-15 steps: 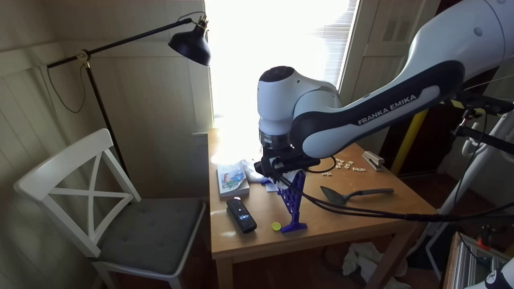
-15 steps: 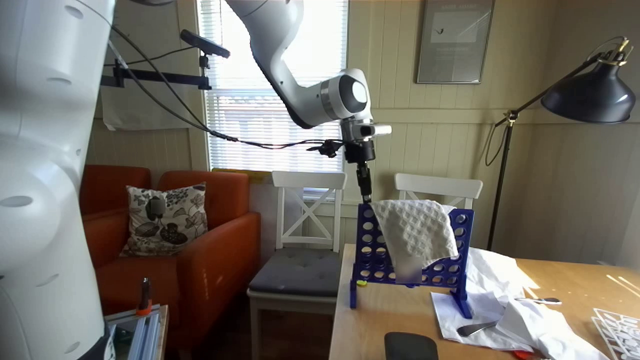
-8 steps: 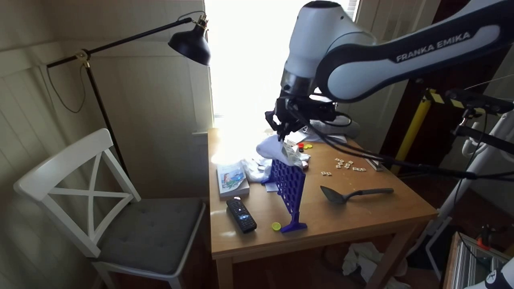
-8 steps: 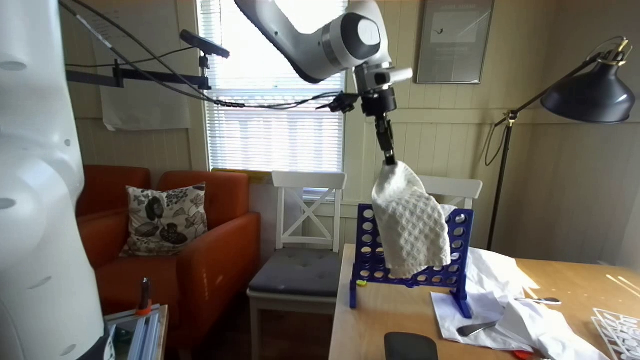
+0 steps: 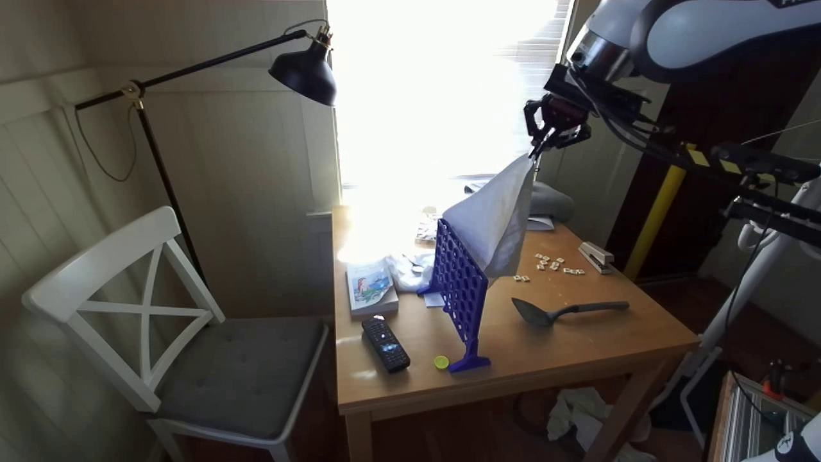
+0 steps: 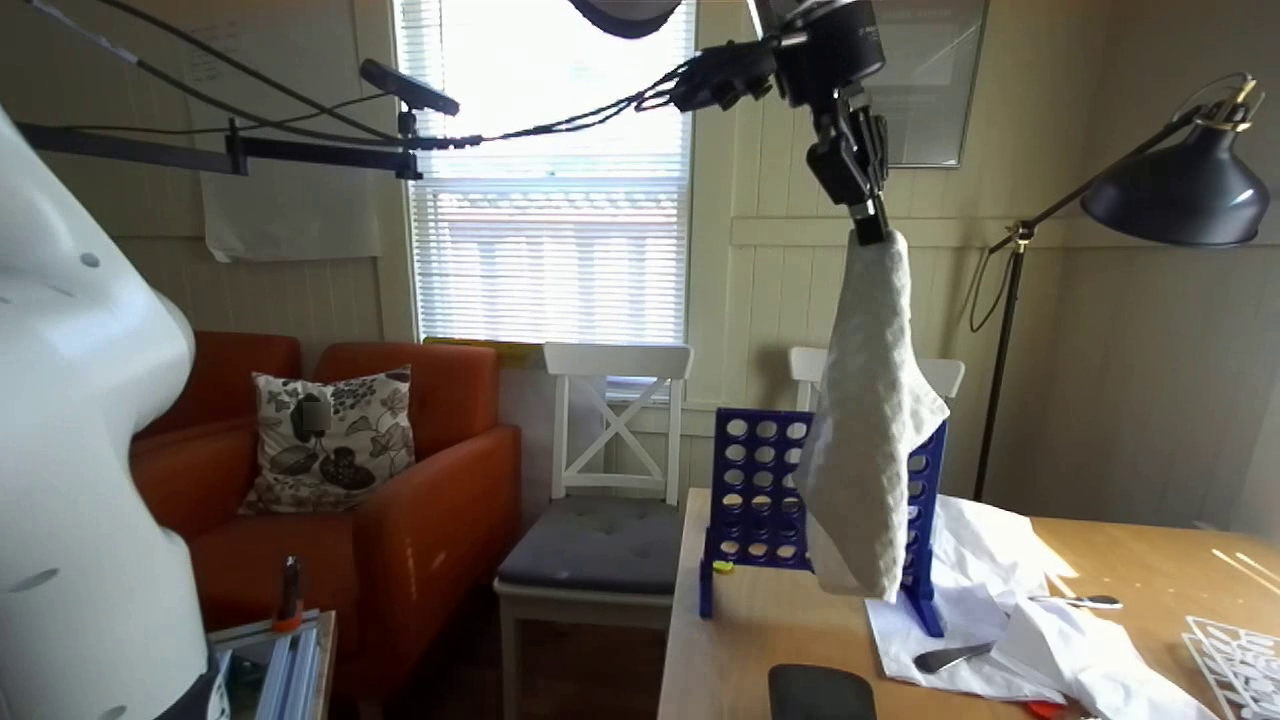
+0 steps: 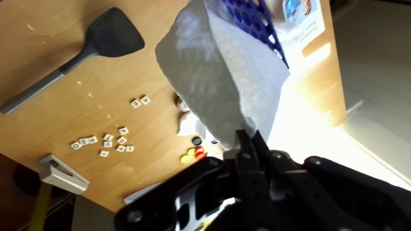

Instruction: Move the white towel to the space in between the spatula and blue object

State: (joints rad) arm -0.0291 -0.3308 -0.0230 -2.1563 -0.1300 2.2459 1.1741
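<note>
The white towel (image 5: pixel 497 212) hangs from my gripper (image 5: pixel 534 154), which is shut on its upper end. The wrist view shows the towel (image 7: pixel 205 70) spreading away from the closed fingertips (image 7: pixel 252 133). In an exterior view the towel (image 6: pixel 865 430) hangs in front of the blue rack with round holes (image 6: pixel 750 490). The rack (image 5: pixel 462 289) stands upright on the table; I cannot tell whether the towel touches it. The dark spatula (image 5: pixel 535 313) lies flat on the spatula side of the towel, and shows in the wrist view (image 7: pixel 112 35).
A remote (image 5: pixel 386 344), a book (image 5: pixel 372 289) and a yellow disc (image 5: pixel 441 362) lie on the rack's far side from the spatula. Letter tiles (image 7: pixel 107 144) and a stapler (image 7: pixel 64 175) lie near the spatula. White cloth or paper (image 6: pixel 985 560) lies by the rack's foot.
My gripper has risen and moved toward the spatula side. The towel, earlier draped over the rack, is pulled up and now hangs from the gripper beside it.
</note>
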